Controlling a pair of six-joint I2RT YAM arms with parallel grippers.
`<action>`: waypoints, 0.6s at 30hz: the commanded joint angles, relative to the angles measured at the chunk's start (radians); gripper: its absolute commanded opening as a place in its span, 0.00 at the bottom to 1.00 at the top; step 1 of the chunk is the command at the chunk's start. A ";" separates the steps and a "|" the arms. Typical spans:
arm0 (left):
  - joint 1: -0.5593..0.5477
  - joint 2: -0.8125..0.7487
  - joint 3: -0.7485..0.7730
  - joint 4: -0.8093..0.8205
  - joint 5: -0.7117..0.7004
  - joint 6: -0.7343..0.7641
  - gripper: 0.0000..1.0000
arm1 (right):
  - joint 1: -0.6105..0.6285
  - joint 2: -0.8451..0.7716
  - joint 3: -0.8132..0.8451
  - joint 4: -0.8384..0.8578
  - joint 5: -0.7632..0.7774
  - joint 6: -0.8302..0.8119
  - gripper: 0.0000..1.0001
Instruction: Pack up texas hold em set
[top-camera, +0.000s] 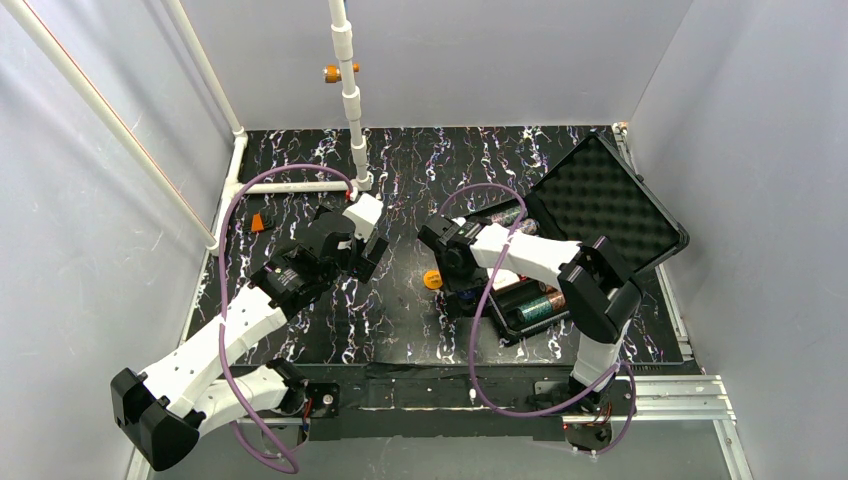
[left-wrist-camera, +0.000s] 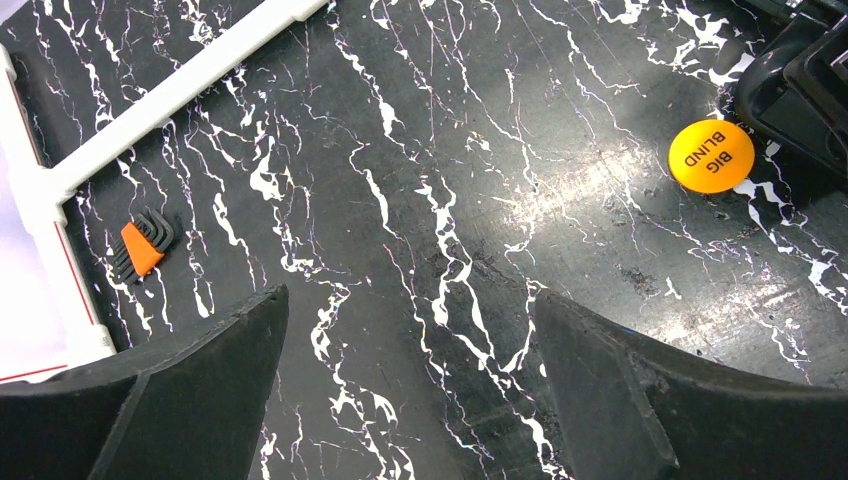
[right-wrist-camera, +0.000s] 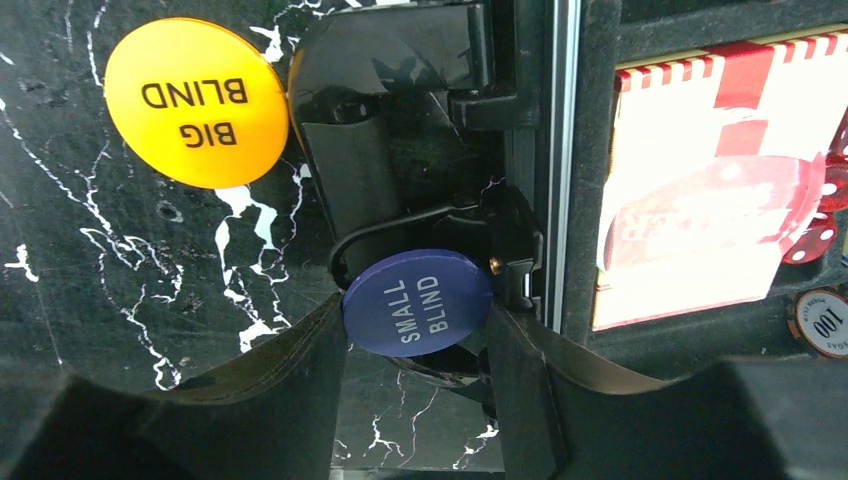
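1. Right wrist: right pincer (right-wrist-camera: 416, 335) fills the foreground, gripping the blue SMALL BLIND button (right-wrist-camera: 417, 300) by its edges, just outside the case (right-wrist-camera: 592, 200). The tray, with a red card deck (right-wrist-camera: 700, 190) in it, lies directly to the button's right, across the rim.
2. Left wrist: left pincer (left-wrist-camera: 410, 400) hangs wide open and empty over the worktop (left-wrist-camera: 420, 150). The yellow BIG BLIND button (left-wrist-camera: 711, 156) lies well apart, up and to the right.
3. Top: the yellow button sits just beside the right pincer, the nearer arm. The case stands open.

One yellow button (right-wrist-camera: 196, 103) and one blue button (right-wrist-camera: 418, 302) are seen by one black case (top-camera: 610, 200); one red deck (right-wrist-camera: 680, 110) inside it.
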 joint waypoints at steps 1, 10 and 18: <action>0.004 -0.012 -0.003 -0.003 0.003 0.006 0.92 | -0.003 -0.053 0.054 -0.015 -0.006 -0.009 0.45; 0.005 -0.009 -0.004 -0.003 -0.001 0.005 0.92 | -0.002 -0.079 0.072 -0.009 -0.054 -0.022 0.45; 0.005 -0.014 -0.006 -0.003 -0.002 0.004 0.92 | -0.002 -0.117 0.097 0.034 -0.145 -0.070 0.45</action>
